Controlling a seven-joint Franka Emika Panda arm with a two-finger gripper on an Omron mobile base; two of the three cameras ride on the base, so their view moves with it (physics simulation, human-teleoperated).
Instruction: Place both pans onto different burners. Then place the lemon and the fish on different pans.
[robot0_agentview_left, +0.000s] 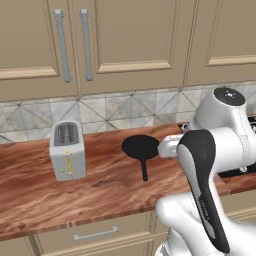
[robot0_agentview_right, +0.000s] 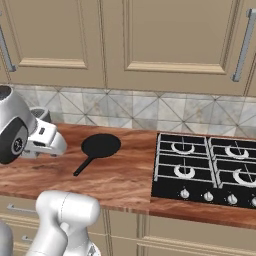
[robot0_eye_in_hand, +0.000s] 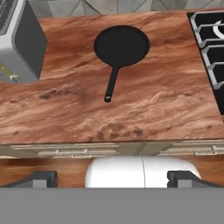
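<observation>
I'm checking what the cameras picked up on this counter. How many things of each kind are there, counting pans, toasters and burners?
Black pan: 1
Toaster: 1
Burners on the hob: 4, at
Total: 6

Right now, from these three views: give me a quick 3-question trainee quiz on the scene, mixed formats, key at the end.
1. True or false: the black pan already sits on a burner.
2. Multiple choice: the pan's handle points A) toward the tiled wall, B) toward the front edge of the counter, C) straight at the hob.
3. Short answer: which appliance stands on the counter on the far side of the pan from the hob?

Key:
1. False. It lies on the wooden counter, apart from the hob.
2. B.
3. The toaster.
</observation>
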